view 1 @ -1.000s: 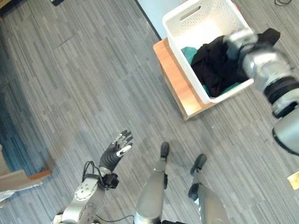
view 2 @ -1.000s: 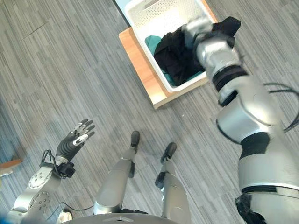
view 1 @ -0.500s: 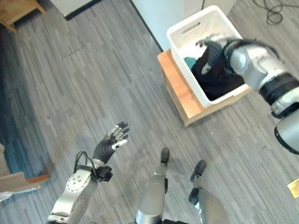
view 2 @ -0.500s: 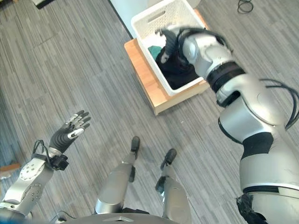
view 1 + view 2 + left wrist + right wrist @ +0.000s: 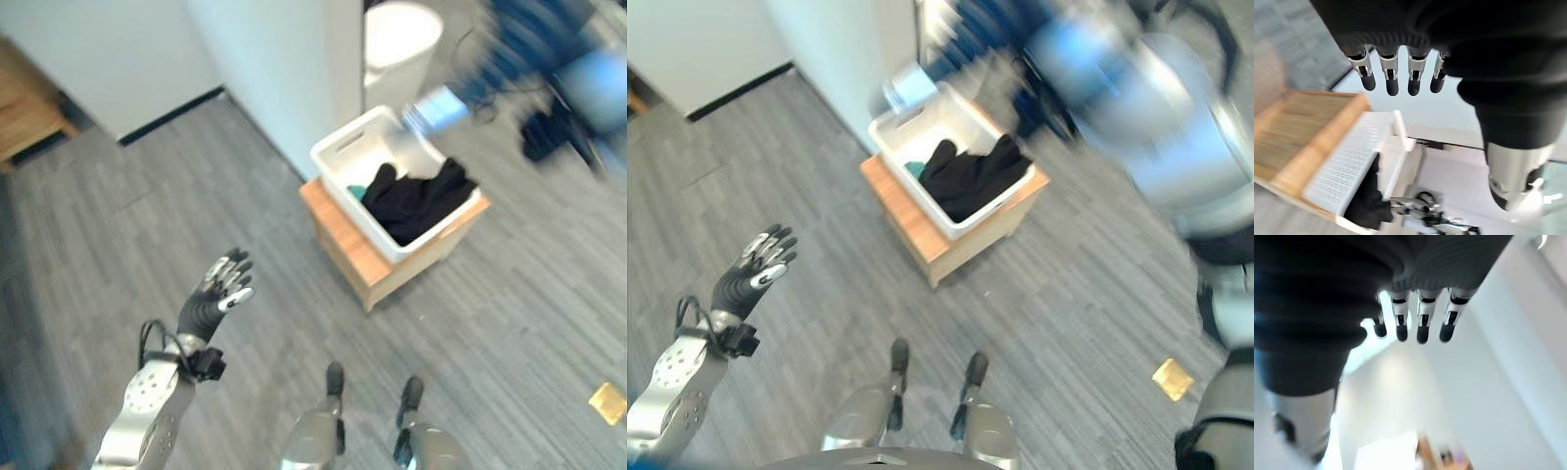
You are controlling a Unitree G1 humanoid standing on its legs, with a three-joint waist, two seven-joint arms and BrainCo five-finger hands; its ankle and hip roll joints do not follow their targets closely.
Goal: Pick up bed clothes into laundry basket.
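The black bed clothes (image 5: pixel 419 204) lie bunched inside the white laundry basket (image 5: pixel 338 162), draped up against its far right rim, with a bit of teal cloth (image 5: pixel 357 192) showing beneath them at the basket's left side. The basket sits on a low wooden stand (image 5: pixel 338 238) on the grey plank floor (image 5: pixel 147 225), just beside the corner of a pale wall (image 5: pixel 265 69).

Going from the left: the left hand (image 5: pixel 215 292) is raised over the floor, well apart from the basket, palm facing inward, its fingers (image 5: pixel 1392 73) straight and spread with nothing in them. Further right stands the basket with the clothes. Above and to the right of it the right arm shows as a blur; in the right wrist view the right hand (image 5: pixel 1327 293) has its fingers (image 5: pixel 1422 318) straight and apart, empty, held against a pale wall. A small yellow object (image 5: pixel 1172 378) lies on the floor at the far right.
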